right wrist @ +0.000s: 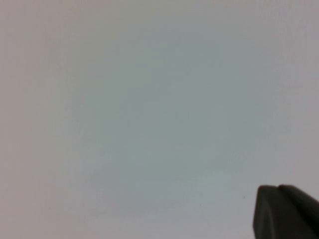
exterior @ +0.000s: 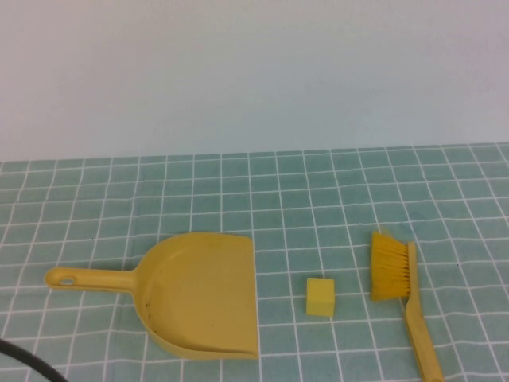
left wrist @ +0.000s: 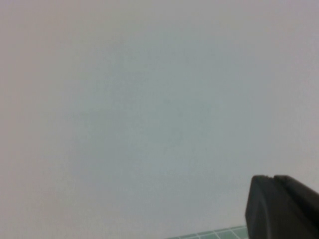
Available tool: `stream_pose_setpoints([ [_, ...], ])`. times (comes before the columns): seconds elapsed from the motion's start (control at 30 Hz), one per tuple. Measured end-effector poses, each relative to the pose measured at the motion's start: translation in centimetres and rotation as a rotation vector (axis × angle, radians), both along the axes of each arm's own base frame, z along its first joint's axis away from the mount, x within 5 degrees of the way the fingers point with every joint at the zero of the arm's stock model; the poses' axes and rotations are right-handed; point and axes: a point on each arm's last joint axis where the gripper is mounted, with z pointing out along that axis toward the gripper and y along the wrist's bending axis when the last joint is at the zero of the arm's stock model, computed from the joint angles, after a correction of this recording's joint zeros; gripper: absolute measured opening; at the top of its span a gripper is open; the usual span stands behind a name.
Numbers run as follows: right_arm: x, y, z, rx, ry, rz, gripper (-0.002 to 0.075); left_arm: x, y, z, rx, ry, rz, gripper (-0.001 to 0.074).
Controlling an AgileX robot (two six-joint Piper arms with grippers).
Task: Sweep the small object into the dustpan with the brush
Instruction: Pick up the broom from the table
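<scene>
Both grippers [left wrist: 281, 206] [right wrist: 285, 211] closed, empty.

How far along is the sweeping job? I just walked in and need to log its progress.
Nothing looks done yet: the small object sits on the green checked cloth between the dustpan and the brush, touching neither. Nothing is in hand: the left gripper and right gripper are shut, empty, off the table, facing the wall. Left: grasp the brush, steady the dustpan, sweep the block in.
</scene>
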Motion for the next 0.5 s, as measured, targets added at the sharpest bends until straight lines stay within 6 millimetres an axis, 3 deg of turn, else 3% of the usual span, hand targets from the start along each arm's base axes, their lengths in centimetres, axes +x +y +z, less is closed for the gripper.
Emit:
stream_pose_setpoints([
  [0.13,-0.2,0.0,0.1,0.006,-0.014,0.002,-0.0002,-0.2,-0.3,-0.1,0.009,0.007,-0.04,0.0],
  [0.33,-0.1,0.1,0.0,0.169,0.011,0.044,-0.0002,-0.3,-0.5,-0.2,0.02,0.008,-0.064,0.0],
  [0.5,0.6,0.4,2.4,0.103,0.07,0.072,-0.0002,-0.2,-0.5,-0.2,0.019,0.012,-0.061,0.0],
])
